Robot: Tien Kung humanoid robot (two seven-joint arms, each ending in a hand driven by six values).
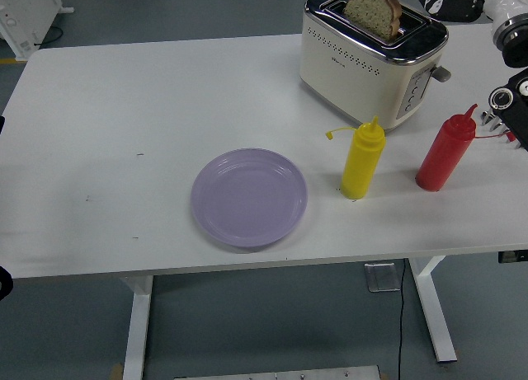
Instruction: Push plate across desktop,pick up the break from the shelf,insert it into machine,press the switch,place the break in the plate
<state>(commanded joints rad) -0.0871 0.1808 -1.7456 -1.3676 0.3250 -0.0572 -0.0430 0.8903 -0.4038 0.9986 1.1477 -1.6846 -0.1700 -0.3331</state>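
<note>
- Right hand (450,7) is up at the top right, in the air just beside the toaster's far end, black fingers stretched out flat toward the bread.
- That hand is open and carrying nothing; it touches neither the toaster nor the slice.
- Right arm (511,58) comes in from the right edge, its white and black joints hanging above the table's right end.
- Bread (373,11) stands upright in a slot of the cream toaster (367,63), its top half poking out.
- Toaster sits at the far right part of the white table (124,133), its lever and buttons on the end facing the red bottle.
- Purple plate (249,197) lies empty near the front edge, around the middle.
- Yellow squeeze bottle (362,160) is just right of the plate; red squeeze bottle (445,152) is further right, apart from it.
</note>
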